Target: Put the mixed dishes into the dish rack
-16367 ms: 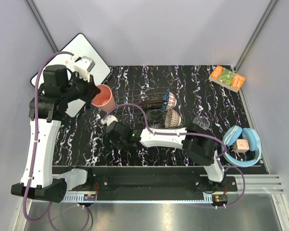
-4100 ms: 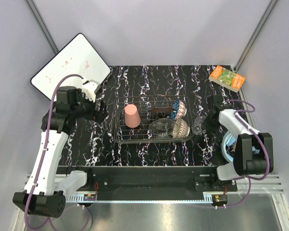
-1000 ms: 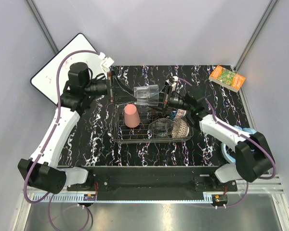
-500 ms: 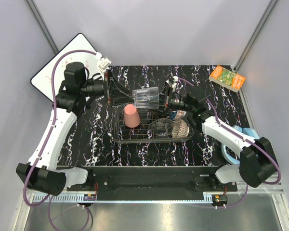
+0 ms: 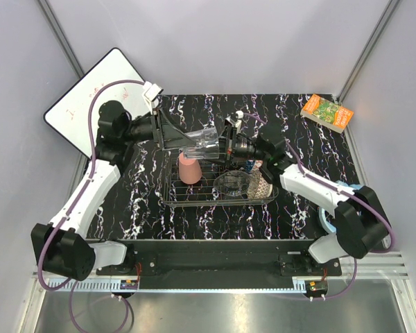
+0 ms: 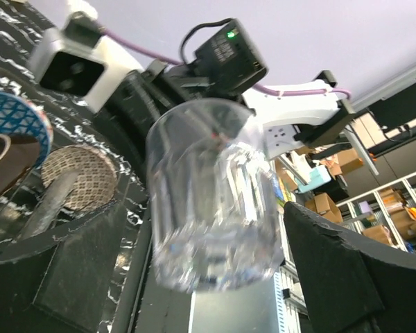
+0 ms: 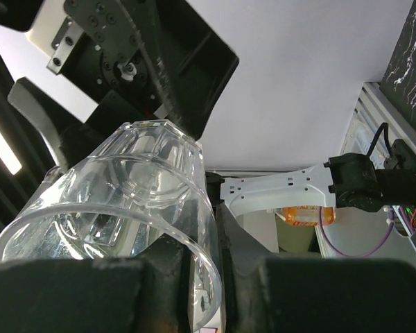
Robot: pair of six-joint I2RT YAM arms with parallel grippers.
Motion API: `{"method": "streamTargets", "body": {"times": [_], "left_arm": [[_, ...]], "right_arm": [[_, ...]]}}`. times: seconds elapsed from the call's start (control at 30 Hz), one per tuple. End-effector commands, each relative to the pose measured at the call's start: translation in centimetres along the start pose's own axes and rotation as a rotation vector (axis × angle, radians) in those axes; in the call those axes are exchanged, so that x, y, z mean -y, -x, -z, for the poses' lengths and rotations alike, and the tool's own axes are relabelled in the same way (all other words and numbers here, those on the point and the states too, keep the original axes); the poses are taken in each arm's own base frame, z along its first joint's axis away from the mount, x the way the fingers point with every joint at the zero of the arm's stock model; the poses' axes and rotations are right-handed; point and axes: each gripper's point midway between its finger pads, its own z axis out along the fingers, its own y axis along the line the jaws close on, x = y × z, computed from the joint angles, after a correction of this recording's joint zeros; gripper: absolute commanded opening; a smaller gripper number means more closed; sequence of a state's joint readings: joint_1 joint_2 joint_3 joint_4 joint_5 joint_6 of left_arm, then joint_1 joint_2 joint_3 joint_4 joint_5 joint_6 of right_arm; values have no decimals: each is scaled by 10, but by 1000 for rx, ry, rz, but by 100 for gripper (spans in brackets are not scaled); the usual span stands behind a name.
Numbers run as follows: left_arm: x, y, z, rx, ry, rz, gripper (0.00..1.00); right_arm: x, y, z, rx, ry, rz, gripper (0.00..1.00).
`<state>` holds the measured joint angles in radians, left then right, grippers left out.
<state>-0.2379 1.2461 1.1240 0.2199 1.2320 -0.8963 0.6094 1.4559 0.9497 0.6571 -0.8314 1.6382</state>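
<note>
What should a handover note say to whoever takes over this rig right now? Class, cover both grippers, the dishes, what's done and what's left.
Right gripper: shut on the small clear glass, held in the air over the dish rack.
Left gripper: open, jaws either side of the glass, not gripping.
Done, in the rack: pink cup upside down, clear glass bowl, beige bowl, blue bowl.
Left: get the glass into the rack, probably by way of the left gripper.
</note>
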Motion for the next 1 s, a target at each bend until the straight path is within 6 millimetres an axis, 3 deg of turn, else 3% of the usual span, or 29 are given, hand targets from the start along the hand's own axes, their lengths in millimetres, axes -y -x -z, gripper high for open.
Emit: {"method": "streamTargets", "body": {"times": [0.0,0.47,0.67,0.8,0.83,0.97], "left_arm": [[31,6,-1,-8,-81,-83,99],[25,-10,4,-13,-32,-88,99],[25,-6,3,-8,-16,-102,98],[24,-4,4,1,-10,-120,69],[24,-3,4,6,-7,-120,56],[25,2,8,18,3,-137,30]], "right_arm": [[-38,-8,-10,-39,110,99,0],[-50,9,-16,35,200,118,0],[-41,9,-22,18,177,101,0],[-33,8,-23,14,165,90,0],[-31,7,-23,12,159,85,0],[-15,1,-23,-3,122,58,0]]}}
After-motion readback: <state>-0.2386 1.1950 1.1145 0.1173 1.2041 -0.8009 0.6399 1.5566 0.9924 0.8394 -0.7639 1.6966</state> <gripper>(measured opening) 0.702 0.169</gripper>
